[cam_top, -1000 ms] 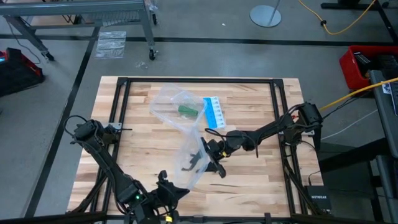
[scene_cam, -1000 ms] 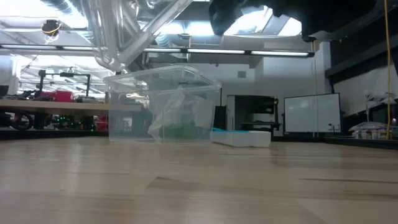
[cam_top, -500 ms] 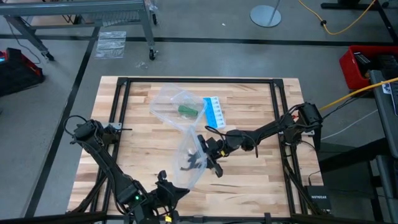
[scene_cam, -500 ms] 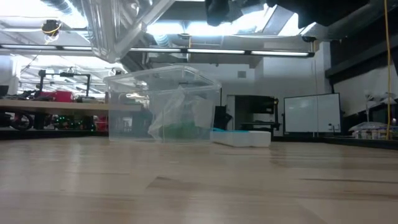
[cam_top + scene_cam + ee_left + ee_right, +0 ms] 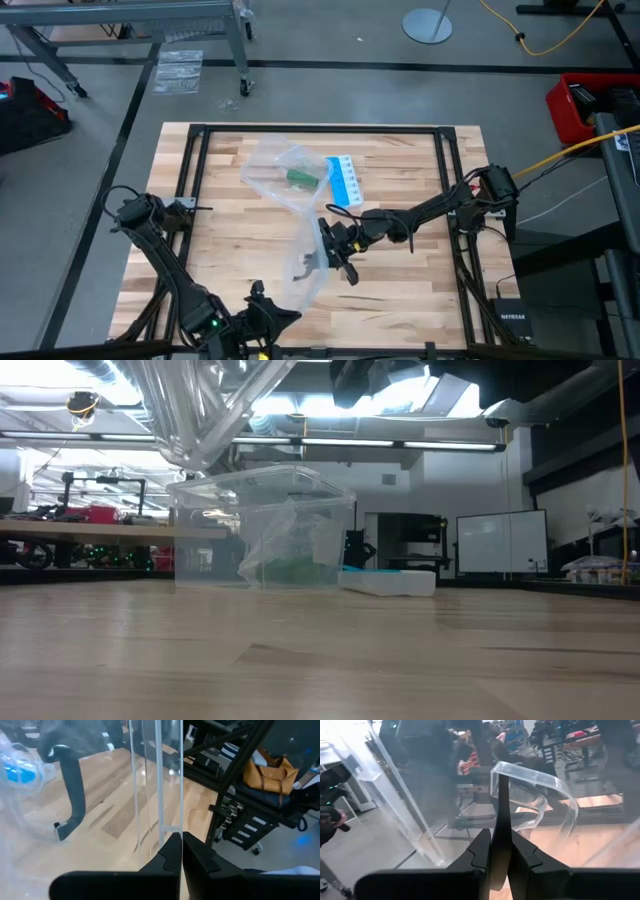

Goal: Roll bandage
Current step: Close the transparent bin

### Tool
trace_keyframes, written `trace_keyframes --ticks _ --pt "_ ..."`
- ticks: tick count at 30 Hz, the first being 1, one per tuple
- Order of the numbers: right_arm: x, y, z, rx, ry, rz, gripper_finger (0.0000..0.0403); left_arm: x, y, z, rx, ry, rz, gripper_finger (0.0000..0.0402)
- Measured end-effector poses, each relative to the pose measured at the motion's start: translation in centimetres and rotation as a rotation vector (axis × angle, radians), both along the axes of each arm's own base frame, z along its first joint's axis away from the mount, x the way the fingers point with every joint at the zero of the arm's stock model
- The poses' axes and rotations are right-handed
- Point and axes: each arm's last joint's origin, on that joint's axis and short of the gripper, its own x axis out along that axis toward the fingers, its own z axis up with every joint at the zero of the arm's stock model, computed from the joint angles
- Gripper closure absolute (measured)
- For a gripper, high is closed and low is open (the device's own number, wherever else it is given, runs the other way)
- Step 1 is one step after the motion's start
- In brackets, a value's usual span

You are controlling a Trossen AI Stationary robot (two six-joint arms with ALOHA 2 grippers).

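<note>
Plastic lid [image 5: 312,262] is hanging between my right gripper [image 5: 335,252] and left gripper [image 5: 262,303], both pinching it, seemingly to clear it; the bandage [image 5: 300,178] is lying apart in the clear bin.

I'm looking straight down over the whole desk [image 5: 400,290]; low down I'm peering level across it into the room. Each wrist camera is looking close past its fingers; all are sharing the clear plastic lid [image 5: 300,180].
</note>
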Motion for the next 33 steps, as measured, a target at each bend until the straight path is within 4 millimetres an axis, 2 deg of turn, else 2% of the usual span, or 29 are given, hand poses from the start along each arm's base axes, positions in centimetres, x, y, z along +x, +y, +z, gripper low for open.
trace_keyframes --ticks 8,14,19,23,26,29,33 --pt "0.0 0.1 -0.1 -0.003 0.009 0.026 0.0366 -0.1 0.0 0.0 0.003 -0.007 0.010 0.0389" --pt "-0.1 0.0 -0.3 -0.009 0.040 0.032 0.0366 -0.3 0.1 0.1 0.119 -0.015 0.032 0.0387" --pt "-0.6 -0.6 0.7 -0.055 0.063 0.043 0.0366 -1.4 0.0 0.7 0.212 -0.086 0.114 0.0386" --pt "-1.5 -1.8 2.0 -0.113 0.105 0.020 0.0366 -2.4 -0.2 1.3 0.323 -0.137 0.178 0.0386" --pt "-2.2 -2.8 2.2 -0.164 0.169 0.004 0.0366 -3.0 -0.2 1.8 0.349 -0.182 0.229 0.0386" --pt "-2.8 -4.5 2.9 -0.180 0.229 -0.092 0.0366 -3.3 -0.3 1.6 0.376 -0.178 0.231 0.0386" --pt "-3.5 -6.3 2.6 -0.200 0.347 -0.168 0.0366 -3.3 0.0 1.3 0.402 -0.164 0.232 0.0386"
